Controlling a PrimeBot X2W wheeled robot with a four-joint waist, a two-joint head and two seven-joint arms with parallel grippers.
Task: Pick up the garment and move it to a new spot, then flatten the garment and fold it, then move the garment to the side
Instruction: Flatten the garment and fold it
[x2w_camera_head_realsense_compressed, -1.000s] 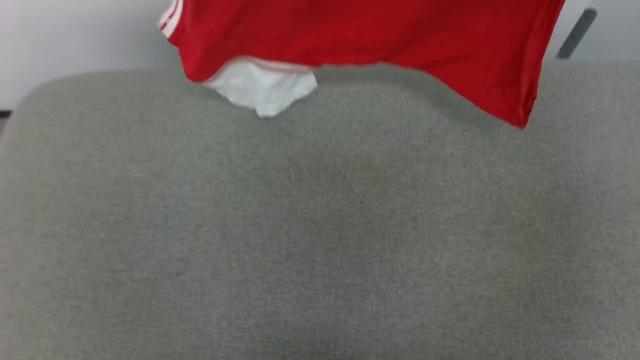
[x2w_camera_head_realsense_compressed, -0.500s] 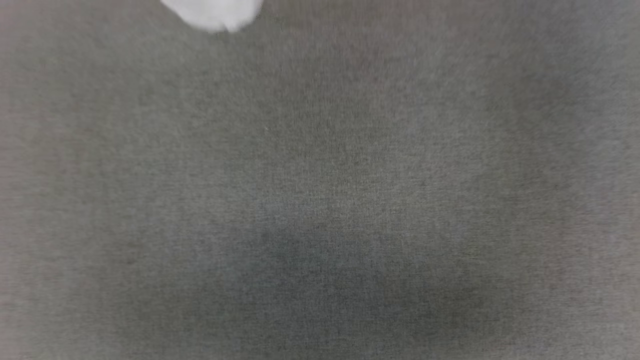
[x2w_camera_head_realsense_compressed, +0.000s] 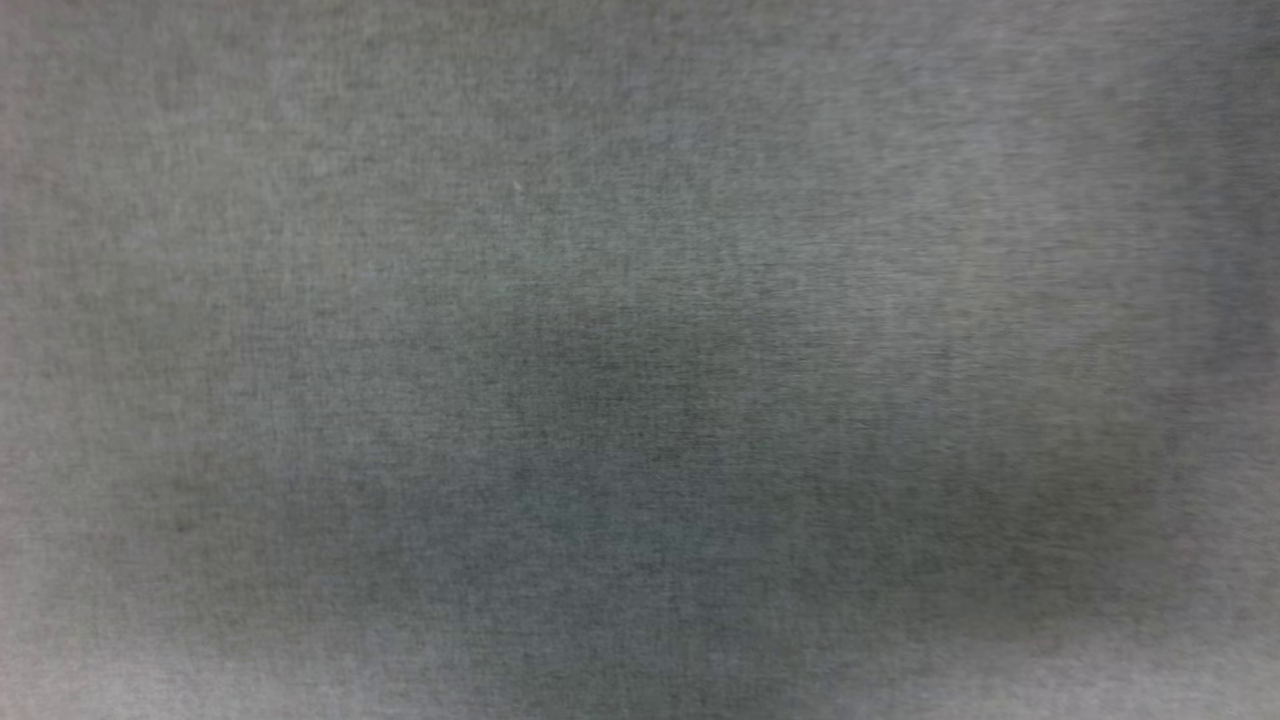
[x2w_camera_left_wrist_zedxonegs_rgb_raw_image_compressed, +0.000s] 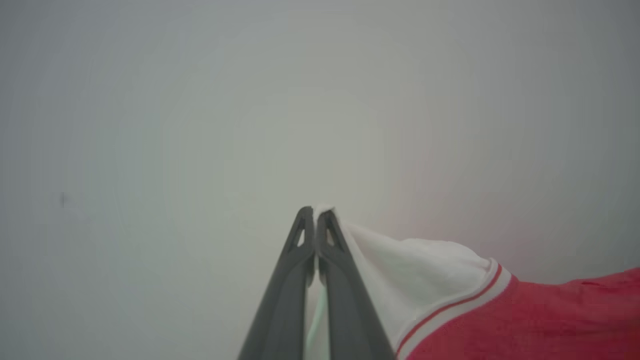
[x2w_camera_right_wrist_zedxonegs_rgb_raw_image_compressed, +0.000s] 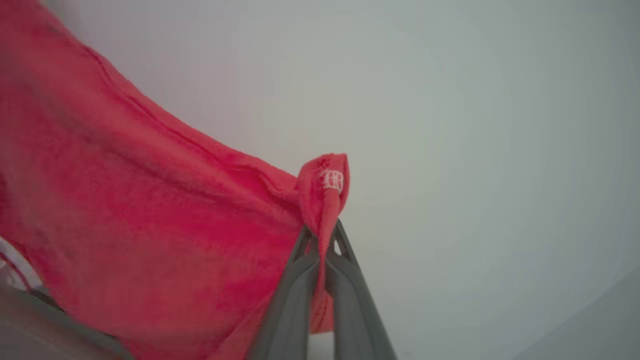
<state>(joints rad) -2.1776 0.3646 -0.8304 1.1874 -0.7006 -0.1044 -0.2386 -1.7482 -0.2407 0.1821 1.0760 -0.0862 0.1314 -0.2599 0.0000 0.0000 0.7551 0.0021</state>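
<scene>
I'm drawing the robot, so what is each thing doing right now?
garment: held up in the air, gripped at two spots.
left gripper: shut on the garment's white sleeve.
right gripper: shut on the garment's red edge.
grey surface: flat, with a dark shadow.

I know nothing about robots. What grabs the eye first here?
The bright red shirt strikes first, draped across the right wrist view, a corner pinched in the right claw. In the left wrist view, the left claw pinches its white sleeve. The head view looks down on grey fabric.
</scene>
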